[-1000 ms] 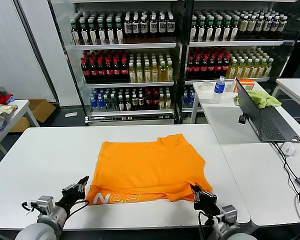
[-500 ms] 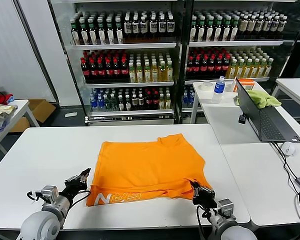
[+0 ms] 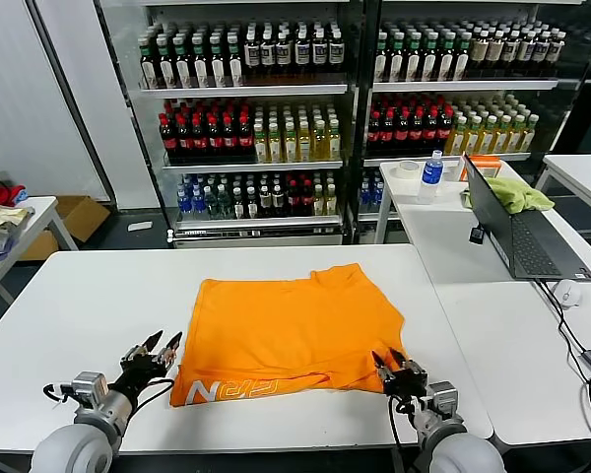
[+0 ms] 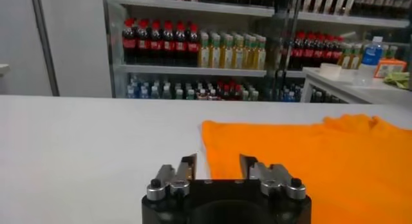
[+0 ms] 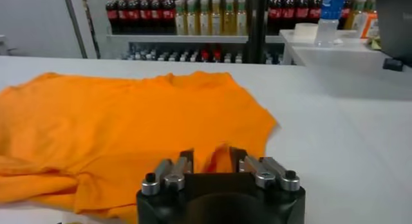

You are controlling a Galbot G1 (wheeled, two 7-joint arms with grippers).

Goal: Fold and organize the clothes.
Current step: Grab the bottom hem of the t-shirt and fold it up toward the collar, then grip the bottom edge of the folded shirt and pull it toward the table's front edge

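The clothes, one orange T-shirt [image 3: 294, 330], lie flat in the middle of the white table [image 3: 89, 315]. Its near edge is folded over, so a strip with white lettering [image 3: 227, 389] shows. My left gripper [image 3: 161, 347] is at the shirt's near left corner, open, and the cloth edge [image 4: 212, 138] runs just ahead of its gap [image 4: 217, 167]. At the near right corner my right gripper [image 3: 392, 363] stands open. A small raised fold of orange cloth [image 5: 219, 156] sits between its spread fingers [image 5: 212, 159].
On the right-hand table are an open laptop [image 3: 517, 232], a mouse [image 3: 568, 292], a yellow-green cloth [image 3: 517, 194] and a water bottle [image 3: 431, 169]. Drink shelves [image 3: 256, 138] fill the back. A garment pile [image 3: 0, 222] lies on a side table at far left.
Both grippers were shut on the shirt's near corners and have opened, letting the cloth go. The folded near edge now rests on the table.
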